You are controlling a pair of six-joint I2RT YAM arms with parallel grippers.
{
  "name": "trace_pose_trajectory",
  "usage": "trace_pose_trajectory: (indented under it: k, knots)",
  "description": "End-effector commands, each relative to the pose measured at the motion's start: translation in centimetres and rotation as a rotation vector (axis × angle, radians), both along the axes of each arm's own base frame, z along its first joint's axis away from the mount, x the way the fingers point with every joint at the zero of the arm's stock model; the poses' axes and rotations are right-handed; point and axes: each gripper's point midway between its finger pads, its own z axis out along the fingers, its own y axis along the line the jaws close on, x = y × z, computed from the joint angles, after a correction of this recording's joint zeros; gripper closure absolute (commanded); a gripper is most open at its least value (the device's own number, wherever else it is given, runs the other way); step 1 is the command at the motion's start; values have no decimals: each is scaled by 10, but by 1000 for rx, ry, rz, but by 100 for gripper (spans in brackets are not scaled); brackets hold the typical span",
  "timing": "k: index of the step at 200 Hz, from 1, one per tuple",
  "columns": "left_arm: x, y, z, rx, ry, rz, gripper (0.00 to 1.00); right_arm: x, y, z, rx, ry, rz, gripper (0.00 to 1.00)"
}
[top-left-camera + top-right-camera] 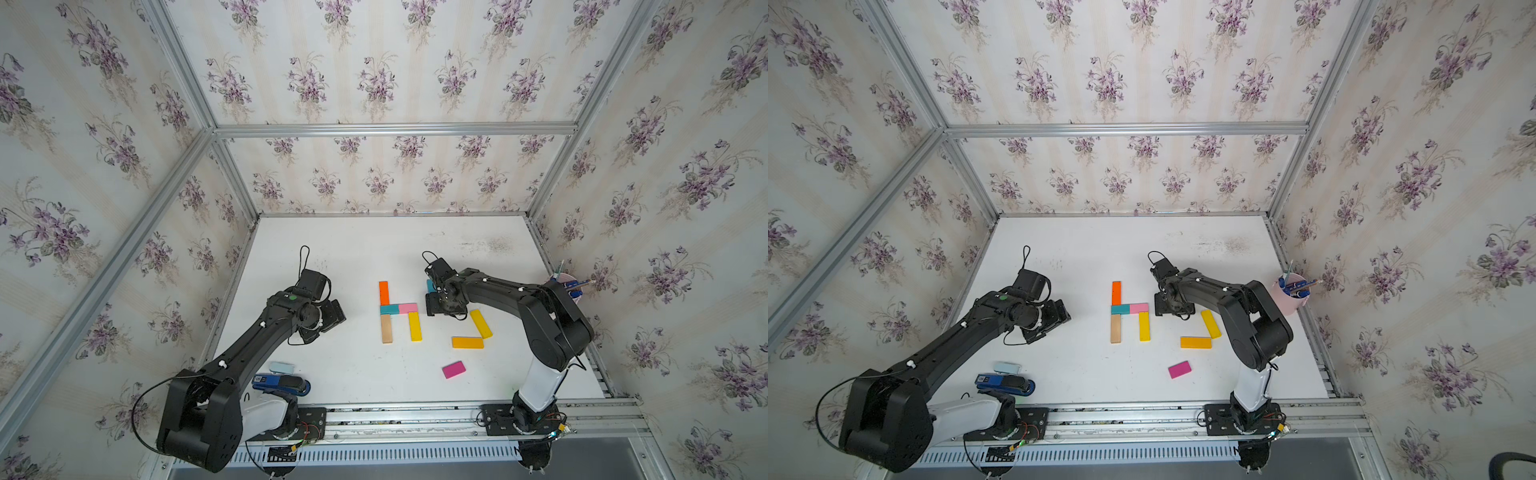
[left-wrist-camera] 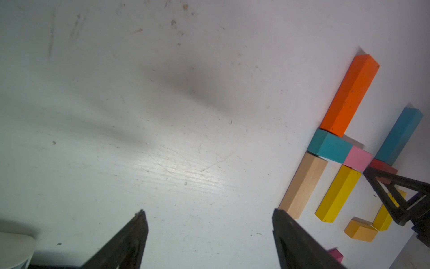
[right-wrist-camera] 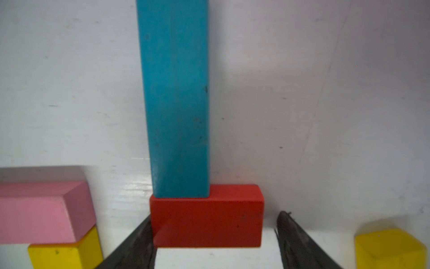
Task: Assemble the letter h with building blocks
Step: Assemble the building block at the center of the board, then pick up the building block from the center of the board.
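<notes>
The right claw (image 3: 216, 215) stands spread astride the red block (image 3: 207, 221), one jaw against a short end, the other just clear, pinching nothing. That block lies just beside the letter h (image 1: 399, 309), off its pink crossbar end, long axis running jaw to jaw, the long teal block (image 3: 176, 100) butted end-on against one long side. The left claw (image 2: 208, 210), spread and empty, hangs well apart on the h's stem side. Bare worktop (image 1: 353, 257) lies beyond the h's orange top.

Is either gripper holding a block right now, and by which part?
Nothing is held. The right gripper straddles the red block with jaws open, a gap beside one finger; the left gripper is open and empty.
</notes>
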Motion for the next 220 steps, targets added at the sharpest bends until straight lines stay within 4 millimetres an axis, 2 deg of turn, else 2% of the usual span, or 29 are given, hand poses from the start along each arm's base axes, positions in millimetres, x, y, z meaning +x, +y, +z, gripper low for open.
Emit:
trace_pose_trajectory:
  k: [1, 32, 57, 84, 113, 129, 143, 180, 198, 220]
  knots:
    - [1, 0, 1, 0, -2, -2, 14, -2, -8, -2, -35, 10, -11, 21]
    - [-1, 1, 0, 3, 1, -2, 14, -3, -4, -3, -16, 13, 4, 21]
    - [-1, 1, 0, 5, 1, -3, 14, 1, 1, 7, 7, -7, 24, 20]
    - [0, 1, 1, 4, -1, 0, 14, 5, 2, 26, 16, -46, 27, 14]
    - [0, 1, 3, 2, -5, 1, 14, 2, 7, 57, 49, -98, 38, 10]
    - [-1, 2, 5, 4, -10, 3, 14, -17, 11, 72, 49, -106, 58, 10]
    - [-1, 3, 9, 8, -22, 8, 14, -44, 13, 76, 44, -94, 84, 10]
    - [1, 5, 9, 18, -30, 8, 14, -124, -7, 54, 114, 18, 66, 10]
    - [2, 3, 6, 9, -22, 6, 14, -147, -5, 54, 186, 44, 64, 8]
    - [3, 2, 8, 8, -27, 5, 14, -166, -17, 35, 154, 112, 32, 7]
